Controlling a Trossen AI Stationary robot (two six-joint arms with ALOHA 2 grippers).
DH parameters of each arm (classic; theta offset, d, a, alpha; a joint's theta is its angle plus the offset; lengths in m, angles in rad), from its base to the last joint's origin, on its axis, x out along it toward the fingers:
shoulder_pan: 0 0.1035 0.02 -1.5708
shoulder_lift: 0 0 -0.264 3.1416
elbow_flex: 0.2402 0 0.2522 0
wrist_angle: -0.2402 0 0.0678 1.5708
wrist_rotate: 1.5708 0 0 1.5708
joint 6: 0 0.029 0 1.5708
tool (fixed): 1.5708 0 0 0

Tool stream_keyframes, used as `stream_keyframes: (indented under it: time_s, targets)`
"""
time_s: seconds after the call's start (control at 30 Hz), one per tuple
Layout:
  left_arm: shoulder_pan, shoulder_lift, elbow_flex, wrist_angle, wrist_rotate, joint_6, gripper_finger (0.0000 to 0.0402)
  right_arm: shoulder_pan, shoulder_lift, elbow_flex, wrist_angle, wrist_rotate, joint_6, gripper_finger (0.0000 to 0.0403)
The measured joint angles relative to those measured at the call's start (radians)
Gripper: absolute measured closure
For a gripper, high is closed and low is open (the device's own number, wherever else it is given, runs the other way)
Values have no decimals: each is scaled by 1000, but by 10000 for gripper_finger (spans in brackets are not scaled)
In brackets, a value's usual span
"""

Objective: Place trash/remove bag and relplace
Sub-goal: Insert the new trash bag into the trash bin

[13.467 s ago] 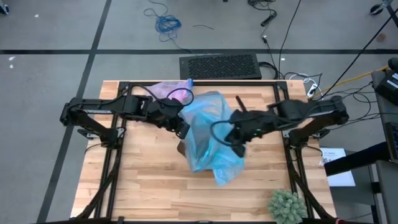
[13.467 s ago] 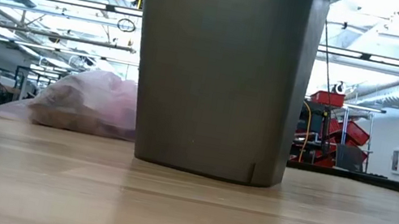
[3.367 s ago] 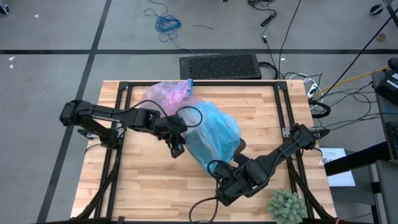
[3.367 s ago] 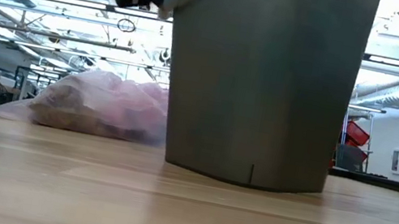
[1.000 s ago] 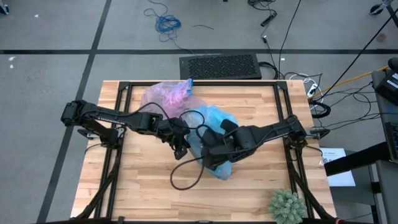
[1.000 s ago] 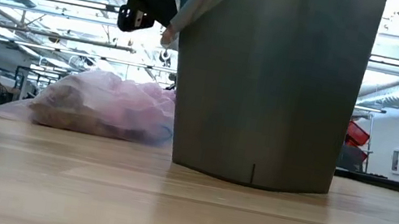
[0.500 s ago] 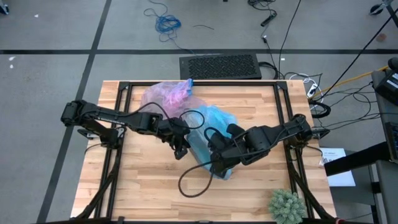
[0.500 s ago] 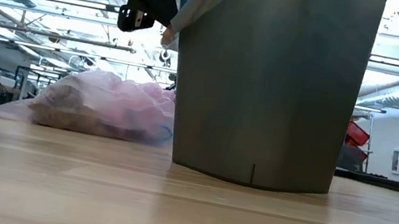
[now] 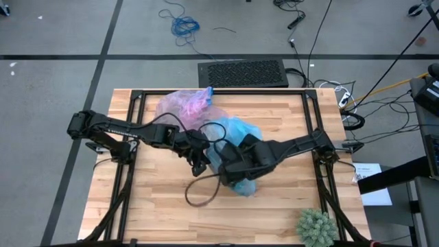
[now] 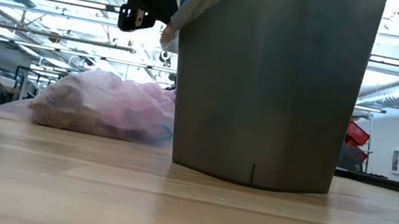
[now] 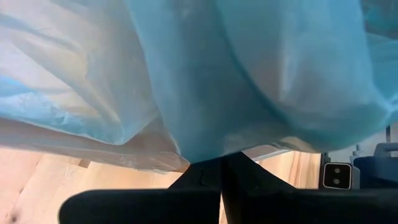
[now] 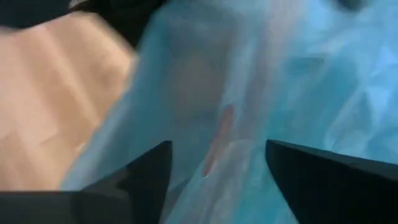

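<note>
A grey bin [image 10: 270, 83] stands mid-table with a light blue plastic bag [image 9: 236, 140] draped over its top. My left gripper [image 9: 199, 162] is shut on that plastic at the bin's left rim [image 10: 176, 9]. My right gripper [image 12: 214, 180] hovers open over the bin's near left part [image 9: 230, 168], with blue plastic [image 12: 211, 112] between its fingers. The lavender-pink bag [image 9: 184, 106] lies on its side on the table behind the bin, holding brown trash wads [image 10: 59, 114]. My left gripper pinches a gathered bunch of the blue bag's plastic [image 11: 211, 152] between its two shut fingers, coming from the table's left at rim height. The plastic spreads away over the bin's top and a flap [image 10: 189, 7] hangs down the outer wall. My right gripper stands open around blue plastic; whether it touches it I cannot tell.
A green spiky plant [image 9: 315, 225] sits at the table's near right corner. A black cable loop [image 9: 202, 192] hangs from the right arm over the bare wood near the bin. The black frame rails [image 9: 127, 171] run along the table's sides.
My right gripper has swung a little toward the table's near edge and back again toward my left gripper, staying over the blue bag. Its cable loop has swung with it. The bin has shifted, my left gripper has come down and a little sideways, and the pink bag has kept still.
</note>
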Motion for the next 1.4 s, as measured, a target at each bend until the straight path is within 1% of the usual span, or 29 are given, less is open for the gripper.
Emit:
stream_keyframes:
  time_s: [0.03,0.1,0.23,0.27,0.43,0.57,0.73,0.9,0.97,1.03,1.1,1.17,1.33,1.4]
  targets:
    - [0,0,0,-1,0,0,402,-3,3,0,-3,22,20,171]
    - [0,0,0,-2,1,0,402,1,2,0,3,44,29,226]
    - [0,0,0,-9,13,3,402,18,-8,19,9,53,20,367]
    - [0,0,0,-10,15,12,402,24,-16,17,10,58,19,384]
    - [-1,0,0,-9,19,17,402,44,-44,17,-1,79,110,398]
    - [-1,0,0,-9,19,17,402,66,-76,20,-1,83,159,401]
    - [0,0,0,-9,19,17,402,94,-99,20,-1,78,172,402]
    - [0,0,0,-9,19,17,402,96,-132,20,-2,118,193,403]
    - [0,0,0,-8,19,17,402,97,-135,20,-2,96,185,403]
    - [0,0,0,-8,20,17,402,100,-134,20,0,43,159,399]
    - [0,0,0,-8,22,18,402,107,-126,20,21,-15,106,385]
    - [0,0,1,-8,22,18,402,117,-120,20,42,-48,76,359]
    - [0,0,7,-5,23,24,402,120,-110,20,53,-54,65,272]
    - [0,0,7,-5,23,25,402,113,-94,20,51,-47,57,244]
